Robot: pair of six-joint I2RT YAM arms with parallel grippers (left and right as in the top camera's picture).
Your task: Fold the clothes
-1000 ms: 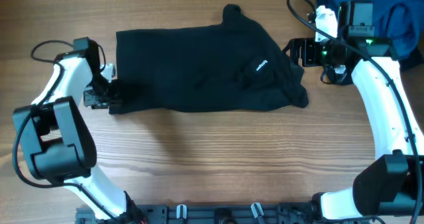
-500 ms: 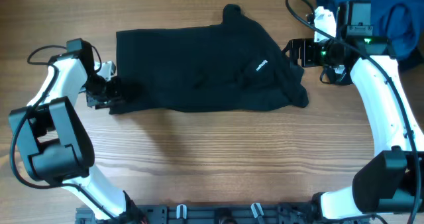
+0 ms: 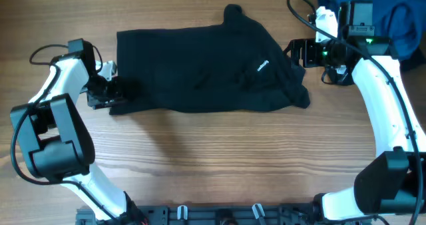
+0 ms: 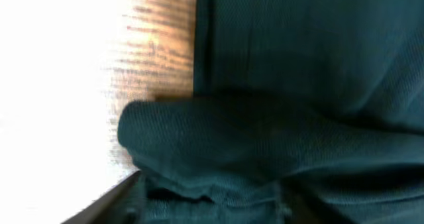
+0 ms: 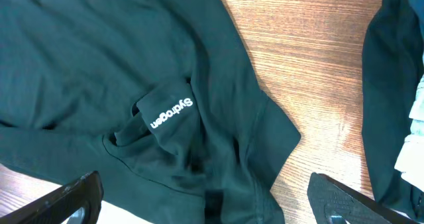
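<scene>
The black garment [image 3: 200,68] lies spread and wrinkled across the far middle of the wooden table, its small white logo [image 3: 261,66] toward the right. My left gripper [image 3: 112,96] is at the garment's lower left corner, closing on a bunched fold of the black fabric [image 4: 252,144], which fills the left wrist view. My right gripper [image 3: 298,52] is wide open at the garment's right edge, empty. In the right wrist view its fingers [image 5: 212,207] straddle the crumpled sleeve area below the logo [image 5: 171,111].
A bright blue garment [image 3: 393,12] is heaped at the far right corner behind the right arm, and shows in the right wrist view [image 5: 391,85] with a pale piece [image 5: 414,138] beside it. Bare wood [image 3: 219,158] lies in front of the garment.
The left arm shifted slightly right and back at the garment's corner, then held. The right arm and the garment have not visibly moved.
</scene>
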